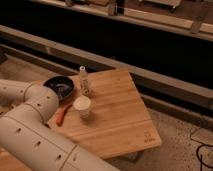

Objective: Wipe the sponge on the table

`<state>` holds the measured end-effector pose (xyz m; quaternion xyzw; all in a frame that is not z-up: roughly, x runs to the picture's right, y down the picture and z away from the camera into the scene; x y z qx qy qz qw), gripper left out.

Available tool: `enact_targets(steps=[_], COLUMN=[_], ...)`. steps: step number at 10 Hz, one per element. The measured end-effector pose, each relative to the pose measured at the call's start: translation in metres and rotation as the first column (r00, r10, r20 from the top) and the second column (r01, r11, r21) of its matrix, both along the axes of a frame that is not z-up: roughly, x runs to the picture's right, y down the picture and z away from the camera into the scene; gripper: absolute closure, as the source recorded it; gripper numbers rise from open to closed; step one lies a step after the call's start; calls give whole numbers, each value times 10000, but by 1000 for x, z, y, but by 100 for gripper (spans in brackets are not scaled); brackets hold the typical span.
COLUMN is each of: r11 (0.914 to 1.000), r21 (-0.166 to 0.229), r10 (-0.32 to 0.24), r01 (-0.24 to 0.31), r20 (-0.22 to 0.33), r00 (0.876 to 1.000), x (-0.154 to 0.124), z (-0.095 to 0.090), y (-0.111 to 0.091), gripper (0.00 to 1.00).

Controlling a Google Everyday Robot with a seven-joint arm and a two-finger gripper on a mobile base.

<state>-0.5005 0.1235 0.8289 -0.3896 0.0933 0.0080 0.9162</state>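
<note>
Wooden board (pixel 122 117) with white cup (pixel 82 105): bottle (pixel 84 80) behind the cup, dark bowl (pixel 59 86) and orange stick (pixel 62 114) to its left. My hand lies out of frame; I cannot tell its state.

A speckled grey floor (pixel 176 122) runs to a long pale ledge (pixel 150 76) below a dark wall (pixel 125 42), dimly lit.

We count one wooden board (pixel 120 117), one dark bowl (pixel 58 86), one clear bottle (pixel 85 81), one white cup (pixel 82 106), one orange-red stick (pixel 62 114) and one white arm (pixel 35 127), its gripper out of view.
</note>
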Motion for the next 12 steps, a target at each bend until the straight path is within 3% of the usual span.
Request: enact_targets(steps=[6, 8, 9, 11, 12], r11=[9999, 9958, 9883, 9784, 9772], r21=[120, 886, 1481, 1986, 2043], r10=[33, 230, 349, 551, 595], r01=[-33, -241, -372, -567, -584], r20=[24, 137, 178, 136, 4], r00=[10000, 9996, 9992, 9984, 9982], x=[0, -1, 1, 8, 16], z=[-2, -19, -35, -52, -55], y=[-6, -42, -68, -87, -86], gripper=[100, 100, 100, 100, 100])
